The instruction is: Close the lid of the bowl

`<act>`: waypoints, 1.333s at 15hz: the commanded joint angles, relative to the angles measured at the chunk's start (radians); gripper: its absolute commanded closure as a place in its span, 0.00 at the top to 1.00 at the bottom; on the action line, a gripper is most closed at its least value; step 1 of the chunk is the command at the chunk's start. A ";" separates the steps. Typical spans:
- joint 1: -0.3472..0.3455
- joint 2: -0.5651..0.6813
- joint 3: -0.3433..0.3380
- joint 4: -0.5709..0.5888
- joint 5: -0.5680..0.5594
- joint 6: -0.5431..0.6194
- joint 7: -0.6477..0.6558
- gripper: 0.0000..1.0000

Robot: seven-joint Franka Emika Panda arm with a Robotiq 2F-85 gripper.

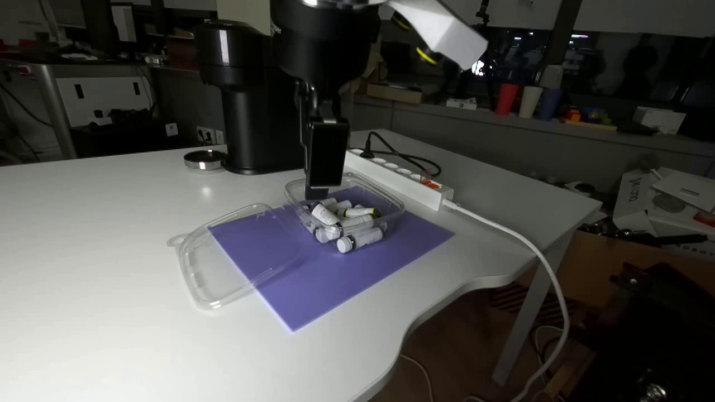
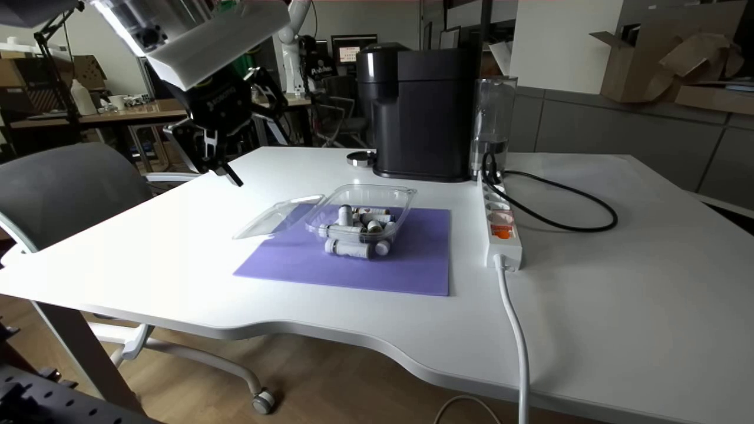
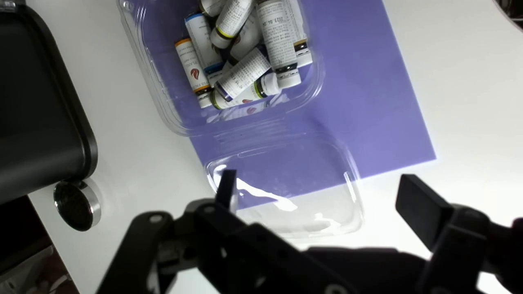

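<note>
Wrist view: the claw [image 3: 320, 198] shows at the bottom of the frame, its fingers [image 3: 423, 210] spread wide and gripping nothing, the left-hand one covering part of the clear plastic lid [image 3: 286, 179]. That lid lies open at lower centre, partly over the purple mat [image 3: 376, 106] and partly over the white worktop [image 3: 130, 151], beside the clear bowl [image 3: 161, 104] at upper centre, where labelled vials [image 3: 278, 36] lie piled; whether any rises above the rim I cannot tell. A black coffee machine [image 3: 36, 106] fills the left edge, a round chrome-rimmed dish [image 3: 75, 206] just below it. In an exterior view the claw blocks part of the bowl's rim at mid-frame, with a white power strip [image 1: 402, 181] near the bowl. In an exterior view a black cable [image 2: 580, 229] loops at centre right, and a grey office chair [image 2: 65, 188] stands at the left.
</note>
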State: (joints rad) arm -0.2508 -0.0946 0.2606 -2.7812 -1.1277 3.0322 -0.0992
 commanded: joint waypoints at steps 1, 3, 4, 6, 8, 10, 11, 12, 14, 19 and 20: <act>-0.012 0.033 0.023 0.031 -0.141 -0.014 0.073 1.00; -0.009 0.057 0.026 0.044 -0.215 -0.019 0.105 1.00; -0.008 0.075 0.026 0.054 -0.250 -0.025 0.121 1.00; -0.005 0.141 0.021 0.081 -0.284 -0.038 0.145 1.00; -0.003 0.209 0.015 0.116 -0.313 -0.062 0.159 1.00; 0.004 0.271 0.009 0.148 -0.336 -0.103 0.184 1.00; -0.001 0.197 0.015 0.091 -0.284 -0.072 0.114 1.00; -0.001 0.230 0.015 0.108 -0.292 -0.085 0.124 1.00; -0.001 0.270 0.013 0.131 -0.300 -0.091 0.128 1.00; 0.060 0.278 0.033 0.196 -0.536 -0.206 0.292 1.00; 0.071 0.290 0.039 0.205 -0.576 -0.228 0.322 1.00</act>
State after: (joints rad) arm -0.2167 0.1774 0.2830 -2.6127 -1.5811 2.8695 0.1023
